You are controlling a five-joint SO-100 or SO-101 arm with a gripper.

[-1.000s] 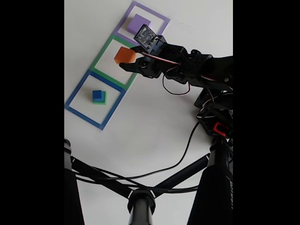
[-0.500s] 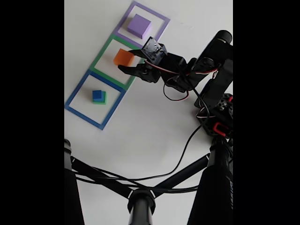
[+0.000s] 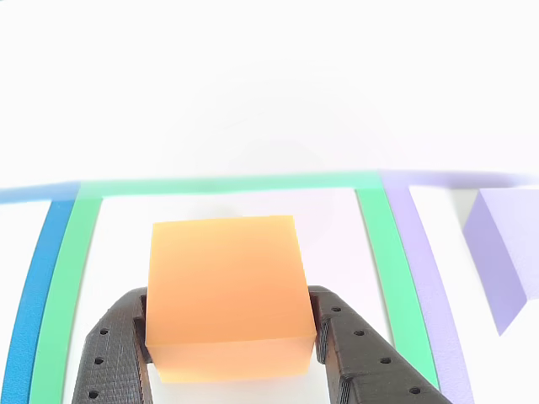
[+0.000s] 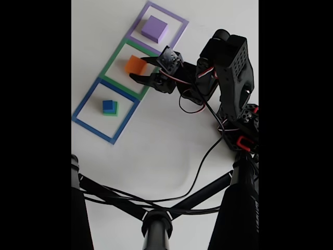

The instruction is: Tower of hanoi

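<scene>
my gripper (image 3: 232, 337) clamping orange cube (image 3: 226, 295) on both sides, jaws cube-width apart, sitting inside green square outline (image 4: 115, 55), white table (image 4: 166, 151) underneath, purple slab (image 4: 154, 28) beside

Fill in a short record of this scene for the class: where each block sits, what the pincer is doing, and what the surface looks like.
orange cube: inside the green square outline, between the pincer's two fingers
pincer: fingers on either side of the orange cube, close against its sides; firm grip cannot be confirmed
blue cube: stacked on the green cube, inside the blue square outline
purple block: alone inside the purple square outline
surface: white table with three outlines in a diagonal row
</scene>
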